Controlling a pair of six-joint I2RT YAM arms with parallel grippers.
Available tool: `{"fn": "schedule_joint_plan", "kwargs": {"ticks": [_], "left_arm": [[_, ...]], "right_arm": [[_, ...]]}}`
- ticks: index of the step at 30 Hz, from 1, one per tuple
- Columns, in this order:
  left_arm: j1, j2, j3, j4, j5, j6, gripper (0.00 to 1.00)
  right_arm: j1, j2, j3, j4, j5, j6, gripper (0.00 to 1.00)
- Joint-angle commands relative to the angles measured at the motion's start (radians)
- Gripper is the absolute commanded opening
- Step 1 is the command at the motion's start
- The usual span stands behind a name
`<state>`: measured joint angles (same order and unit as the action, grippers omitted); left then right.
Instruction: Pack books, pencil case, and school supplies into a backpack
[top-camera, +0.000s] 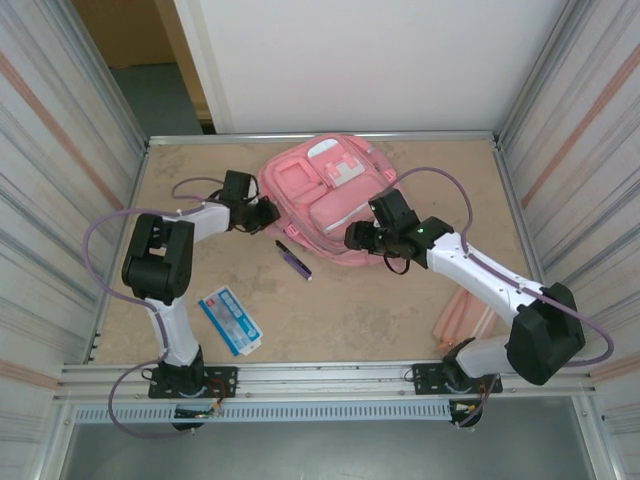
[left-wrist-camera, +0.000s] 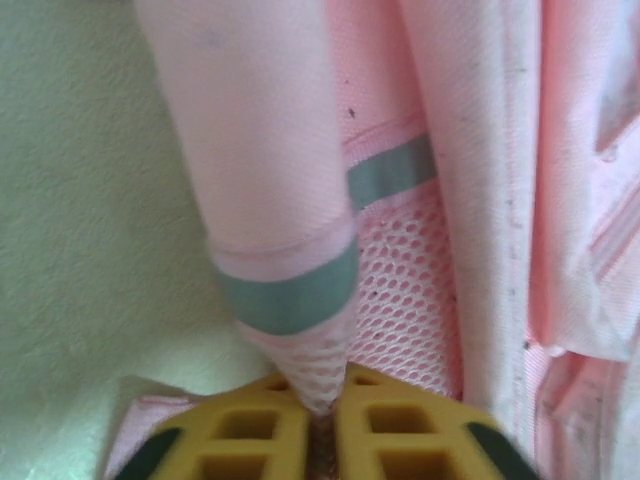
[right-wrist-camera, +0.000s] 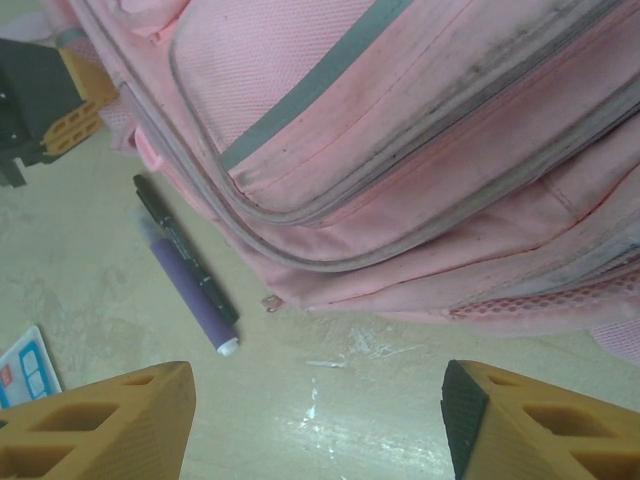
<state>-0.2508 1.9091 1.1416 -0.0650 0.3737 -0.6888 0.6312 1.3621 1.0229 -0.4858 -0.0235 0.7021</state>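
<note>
Left arm (top-camera: 205, 221) bends inward with its jaws pinched shut; right arm (top-camera: 480, 276) reaches inward, jaws standing apart.

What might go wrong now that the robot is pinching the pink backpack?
1. The left gripper is shut on just the tip of a mesh-edged flap of the backpack; a pull might make it slip free.
2. The purple pen and black pen lie right beside the backpack's edge; if the bag shifts, it may push or roll them away.
</note>
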Motion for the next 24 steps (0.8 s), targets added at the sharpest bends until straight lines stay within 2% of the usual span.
{"fn": "schedule_joint_plan", "kwargs": {"ticks": [1, 6, 12, 17, 21, 24], "left_arm": [[-0.013, -0.05, -0.019, 0.039, -0.008, -0.006, 0.0], [-0.048, -0.092, 0.0, -0.01, -0.019, 0.067, 0.0], [-0.08, -0.147, -0.021, -0.018, 0.03, 0.039, 0.0], [-0.16, -0.212, -0.059, -0.012, -0.001, -0.038, 0.0], [-0.189, -0.226, -0.085, 0.037, 0.039, -0.087, 0.0], [-0.186, -0.227, -0.088, 0.043, 0.09, -0.14, 0.0]], "right_arm": [[0.04, 0.032, 0.007, 0.027, -0.001, 0.018, 0.66], [0.135, 0.115, 0.016, 0.076, 0.004, 0.054, 0.66], [0.235, 0.225, 0.035, 0.121, 0.062, 0.081, 0.65], [0.372, 0.316, 0.097, 0.076, 0.34, 0.098, 0.63], [0.388, 0.363, 0.122, 0.123, 0.366, 0.129, 0.57], [0.39, 0.391, 0.143, 0.118, 0.447, 0.146, 0.5]]}}
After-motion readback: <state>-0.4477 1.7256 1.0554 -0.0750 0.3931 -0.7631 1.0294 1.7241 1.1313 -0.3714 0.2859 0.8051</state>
